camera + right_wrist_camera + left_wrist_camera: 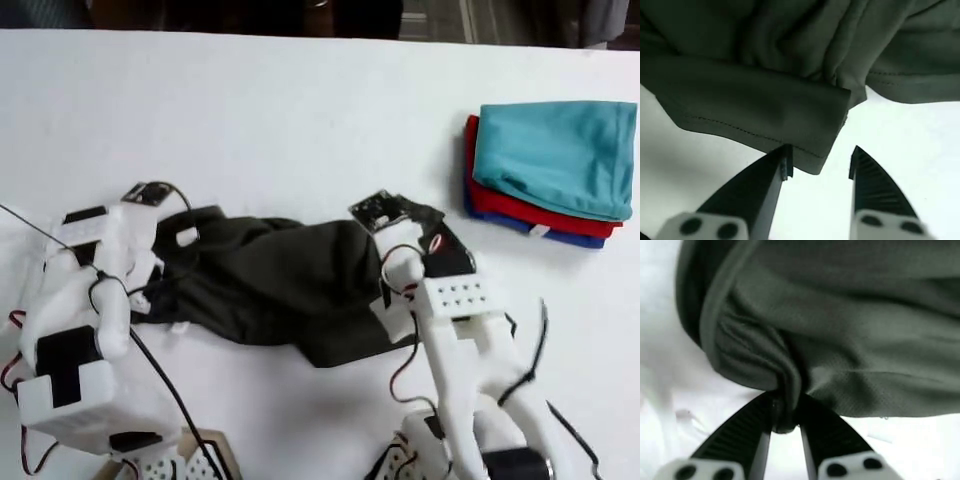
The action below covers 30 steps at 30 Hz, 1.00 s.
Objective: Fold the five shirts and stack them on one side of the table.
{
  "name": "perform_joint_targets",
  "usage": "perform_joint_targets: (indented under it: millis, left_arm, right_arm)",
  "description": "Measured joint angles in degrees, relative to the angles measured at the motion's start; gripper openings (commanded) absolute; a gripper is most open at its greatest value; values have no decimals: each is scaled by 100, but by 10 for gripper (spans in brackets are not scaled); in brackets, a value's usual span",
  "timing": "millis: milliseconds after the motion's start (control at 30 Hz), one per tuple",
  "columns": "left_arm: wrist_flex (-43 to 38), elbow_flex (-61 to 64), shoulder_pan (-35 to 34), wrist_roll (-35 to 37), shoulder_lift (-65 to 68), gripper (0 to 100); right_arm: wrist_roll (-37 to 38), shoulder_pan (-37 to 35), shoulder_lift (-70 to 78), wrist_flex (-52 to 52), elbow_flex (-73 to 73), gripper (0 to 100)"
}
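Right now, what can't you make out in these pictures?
1. High view: the red shirt and blue shirt show as edges under the teal shirt. The stack runs almost to the frame edge.
2. High view: one arm and another arm cover the dark shirt's ends.
3. Left wrist view: the left gripper's fingers hide the fabric pinched between them.

Seen from above, the dark shirt (270,285) loses both ends under the arms, so its full outline can't be made out. The red shirt (500,203) and blue shirt (500,222) show only as thin edges beneath the teal shirt (555,155), whose far side lies just inside the view's edge. The pinched fold vanishes inside the left gripper (785,412).
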Motion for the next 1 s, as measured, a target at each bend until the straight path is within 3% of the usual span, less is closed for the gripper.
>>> perform_joint_targets:
  millis: [133, 300, 600, 833, 1000]
  left_arm:
    - [0, 0, 0, 0, 0, 26]
    - [0, 0, 0, 0, 0, 26]
    - [-53, 0, 0, 0, 0, 26]
    - [-79, 0, 0, 0, 0, 26]
    - [-79, 0, 0, 0, 0, 26]
  right_arm:
    - [0, 0, 738, -211, 0, 179]
    - [0, 0, 932, -246, 0, 16]
    - [0, 18, 791, -202, 0, 39]
    - [0, 9, 791, -193, 0, 152]
    - [0, 9, 791, -79, 44, 125]
